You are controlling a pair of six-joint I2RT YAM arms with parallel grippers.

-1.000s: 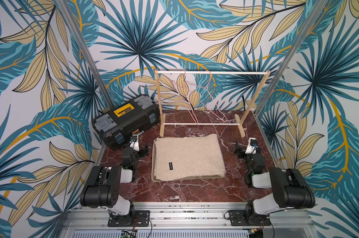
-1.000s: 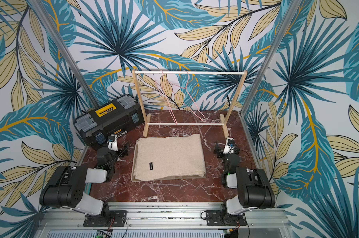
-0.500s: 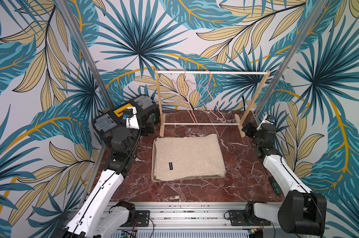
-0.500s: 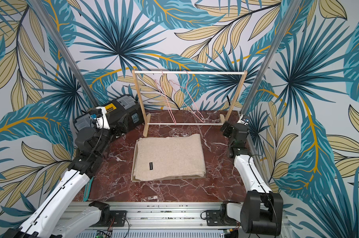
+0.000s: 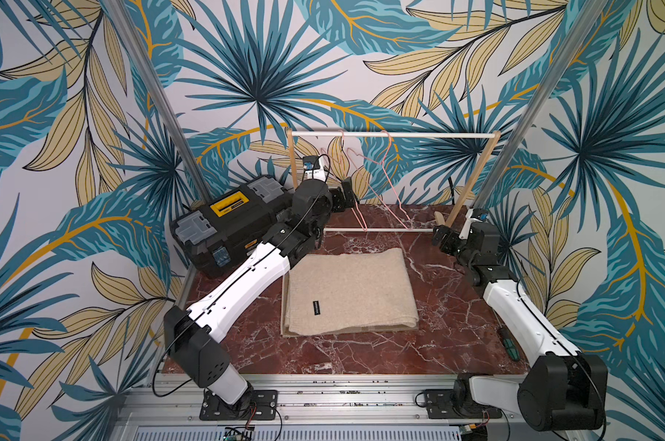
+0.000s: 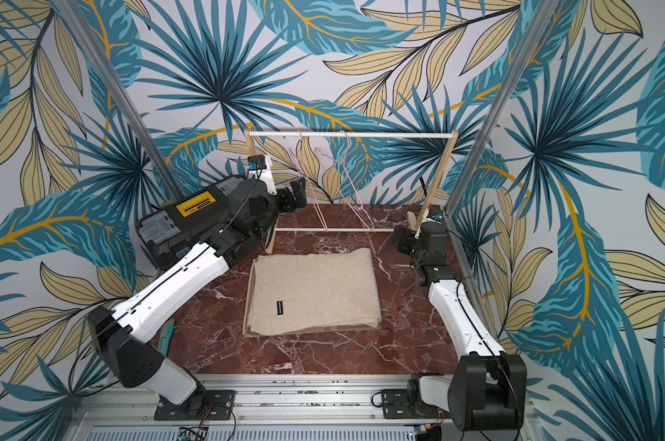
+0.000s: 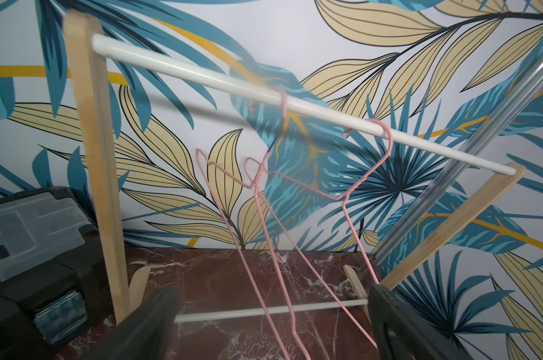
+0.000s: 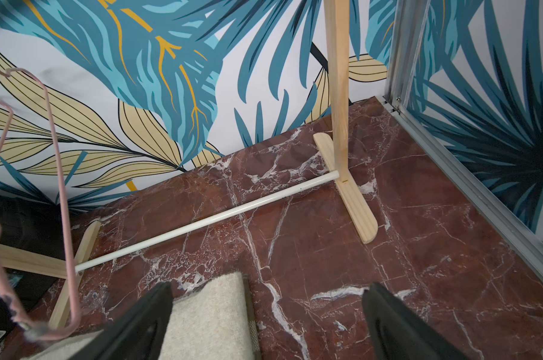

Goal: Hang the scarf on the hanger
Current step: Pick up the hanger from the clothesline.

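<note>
Scarf (image 5: 350,292) flat, L pincer (image 5: 348,193) well apart

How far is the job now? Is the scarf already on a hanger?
Done: nothing yet; the scarf lies folded on the table. In hand: the left gripper, open and empty, faces the pink hangers on the rack; the right gripper, open, is near the rack's foot. Left: grasp, lift and drape the scarf over a hanger.
</note>
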